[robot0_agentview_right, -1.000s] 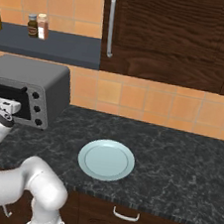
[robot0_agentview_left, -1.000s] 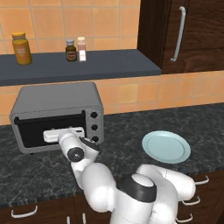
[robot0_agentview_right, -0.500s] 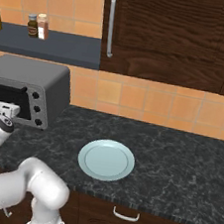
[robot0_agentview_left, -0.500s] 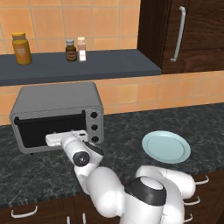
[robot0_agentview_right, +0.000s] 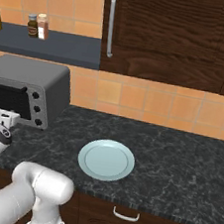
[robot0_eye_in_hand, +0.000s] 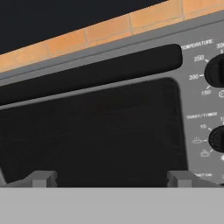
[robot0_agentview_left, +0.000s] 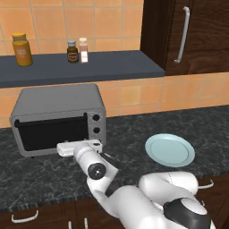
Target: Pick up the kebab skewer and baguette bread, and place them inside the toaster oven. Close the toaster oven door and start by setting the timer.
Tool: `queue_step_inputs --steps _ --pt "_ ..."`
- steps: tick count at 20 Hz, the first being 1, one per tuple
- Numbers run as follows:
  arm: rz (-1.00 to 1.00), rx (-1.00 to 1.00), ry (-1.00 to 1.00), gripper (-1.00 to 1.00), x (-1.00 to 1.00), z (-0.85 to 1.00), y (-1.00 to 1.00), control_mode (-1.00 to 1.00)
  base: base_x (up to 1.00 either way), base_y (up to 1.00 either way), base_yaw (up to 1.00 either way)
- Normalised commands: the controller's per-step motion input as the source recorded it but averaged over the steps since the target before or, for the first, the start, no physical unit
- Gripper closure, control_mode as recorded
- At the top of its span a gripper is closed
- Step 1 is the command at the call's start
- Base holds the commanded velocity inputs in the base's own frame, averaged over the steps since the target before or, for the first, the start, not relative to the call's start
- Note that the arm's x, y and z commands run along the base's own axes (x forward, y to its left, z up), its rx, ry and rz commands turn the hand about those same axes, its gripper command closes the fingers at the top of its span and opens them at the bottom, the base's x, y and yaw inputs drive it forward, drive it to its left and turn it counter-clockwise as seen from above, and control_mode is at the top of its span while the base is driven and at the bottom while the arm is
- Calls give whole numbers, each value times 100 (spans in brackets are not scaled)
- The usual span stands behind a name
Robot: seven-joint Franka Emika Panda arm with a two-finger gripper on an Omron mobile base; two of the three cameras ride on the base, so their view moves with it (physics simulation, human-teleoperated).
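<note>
**Toaster oven shut, our hand in front of its door**

Toaster oven (robot0_agentview_left: 58,120) stands on the dark speckled counter (robot0_agentview_left: 134,134) at our left, against the orange tiled wall and below a dark shelf (robot0_agentview_left: 80,67). Its door (robot0_agentview_left: 51,133) is upright and closed; through the hand camera we see the dark glass window (robot0_eye_in_hand: 92,131) under a long black handle bar (robot0_eye_in_hand: 92,70), with black knobs (robot0_eye_in_hand: 216,72) on the panel to its right, one above another. We cannot make out the skewer or the bread through the dark glass.

Our gripper (robot0_eye_in_hand: 111,179) sits just in front of the lower part of the door, its two fingertips (robot0_eye_in_hand: 41,178) spread wide apart, with nothing between them. Whether the tips touch the door, we cannot tell. From the left base camera our white hand (robot0_agentview_left: 71,147) reaches toward the oven's lower front edge.

A pale blue plate (robot0_agentview_left: 170,150) lies bare on the counter, well apart from the oven on its right. On the shelf stand a yellow jar (robot0_agentview_left: 21,49) and two small bottles (robot0_agentview_left: 77,50). A dark wood cabinet (robot0_agentview_right: 169,36) with a long metal handle (robot0_agentview_right: 111,24) hangs above the counter at the right.
</note>
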Motion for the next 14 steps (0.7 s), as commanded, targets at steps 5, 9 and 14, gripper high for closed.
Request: queue_step_inputs --steps 5,9,14 --pt "-1 0 8 -100 -5 0 -67 -100 0 0 0" --pt "0 0 6 -100 0 0 -49 -100 0 0 0" --pt "0 0 1 -100 20 0 -27 -100 0 0 0"
